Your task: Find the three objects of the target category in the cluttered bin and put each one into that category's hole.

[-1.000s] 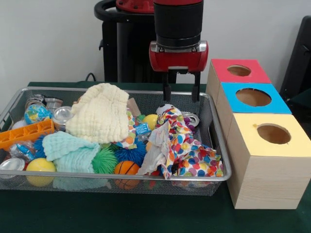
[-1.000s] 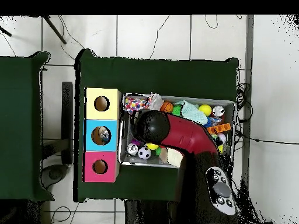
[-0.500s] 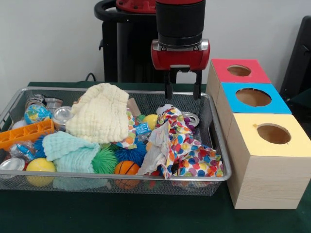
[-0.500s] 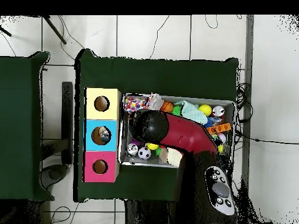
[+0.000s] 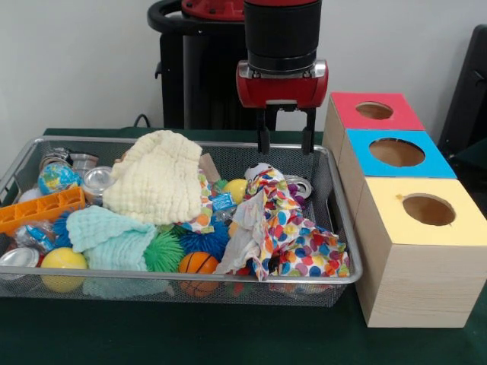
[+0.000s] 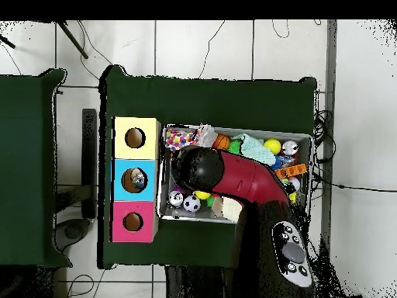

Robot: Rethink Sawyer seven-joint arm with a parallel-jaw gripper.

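wire bin (image 5: 338,220): cluttered | boxes: red (image 5: 346,110), blue (image 5: 364,161), yellow (image 5: 384,217), holes upward

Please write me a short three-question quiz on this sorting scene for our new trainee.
1. True or false: the hand hangs empty above the wire bin.
2. Which box stands nearest the camera in the front view: A red, B blue, C yellow?
3. Fill in: the orange basketball lies beside a ___ spiky ball.

Key: 1 true; 2 C, the yellow box; 3 green, the green spiky ball.
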